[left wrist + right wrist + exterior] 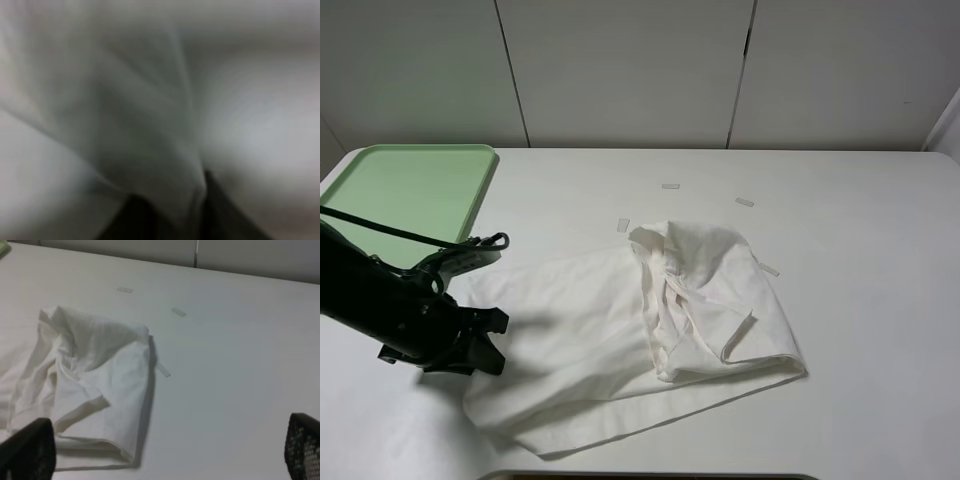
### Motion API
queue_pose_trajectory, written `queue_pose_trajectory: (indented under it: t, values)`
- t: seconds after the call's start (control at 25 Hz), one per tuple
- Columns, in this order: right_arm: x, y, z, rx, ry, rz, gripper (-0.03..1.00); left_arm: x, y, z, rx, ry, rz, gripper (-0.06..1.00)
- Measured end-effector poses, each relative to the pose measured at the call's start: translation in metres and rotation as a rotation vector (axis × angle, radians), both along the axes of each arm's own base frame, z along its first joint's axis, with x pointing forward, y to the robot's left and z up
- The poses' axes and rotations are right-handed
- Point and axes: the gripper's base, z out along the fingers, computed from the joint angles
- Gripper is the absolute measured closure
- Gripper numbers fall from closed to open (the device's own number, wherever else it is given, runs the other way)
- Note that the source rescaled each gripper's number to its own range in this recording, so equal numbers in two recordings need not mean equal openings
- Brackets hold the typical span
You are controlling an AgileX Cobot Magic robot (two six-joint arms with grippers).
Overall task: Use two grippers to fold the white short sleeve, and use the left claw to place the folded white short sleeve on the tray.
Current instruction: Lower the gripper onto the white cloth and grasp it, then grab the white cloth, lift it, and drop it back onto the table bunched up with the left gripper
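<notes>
The white short sleeve (610, 330) lies crumpled on the table, its right part folded over in a wrinkled heap. My left gripper (492, 340) sits low at the shirt's left edge, its black cable looping off toward the tray (410, 185). In the left wrist view, blurred white short sleeve fabric (150, 125) fills the frame and a fold of it lies between the two dark fingers (130, 220). My right gripper (167, 447) is out of the high view; the right wrist view shows its fingertips far apart and empty, back from the short sleeve's (90, 375) folded side.
The pale green tray stands at the table's back left corner with nothing on it. Small white tape strips (670, 186) (745, 202) (623, 224) lie behind the shirt, and one (769, 269) at its right edge. White wall panels stand behind the table.
</notes>
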Motion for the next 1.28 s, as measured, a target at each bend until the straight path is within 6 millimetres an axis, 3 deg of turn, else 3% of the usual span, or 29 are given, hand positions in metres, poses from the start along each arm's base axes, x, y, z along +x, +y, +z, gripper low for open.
queue_pose_trajectory:
  t: [0.08,0.2,0.36,0.6,0.72,0.88,1.08,1.28]
  values:
    - [0.000,0.000,0.000,0.000,0.000,0.000,-0.03,0.000,0.000,-0.001,0.008,-0.005,-0.020,0.85]
    - [0.000,0.000,0.000,0.000,0.000,0.000,-0.03,0.002,0.002,-0.001,0.033,-0.026,-0.065,0.94]
    - [0.000,0.000,0.000,0.000,0.000,0.000,-0.03,0.008,0.001,0.001,0.052,-0.055,-0.114,0.94]
    - [0.000,0.000,0.000,0.000,0.000,0.000,-0.03,0.042,-0.004,0.018,0.087,-0.134,-0.186,0.94]
    - [0.000,0.000,0.000,0.000,0.000,0.000,-0.03,0.067,-0.007,0.037,0.121,-0.147,-0.229,0.94]
    - [0.000,0.000,0.000,0.000,0.000,0.000,-0.03,0.083,-0.009,0.058,0.146,-0.165,-0.233,0.94]
    - [0.000,0.000,0.000,0.000,0.000,0.000,-0.03,0.081,-0.023,0.083,0.102,-0.247,-0.255,0.94]
    - [0.000,0.000,0.000,0.000,0.000,0.000,-0.03,0.075,-0.047,0.089,0.027,-0.288,-0.305,0.94]
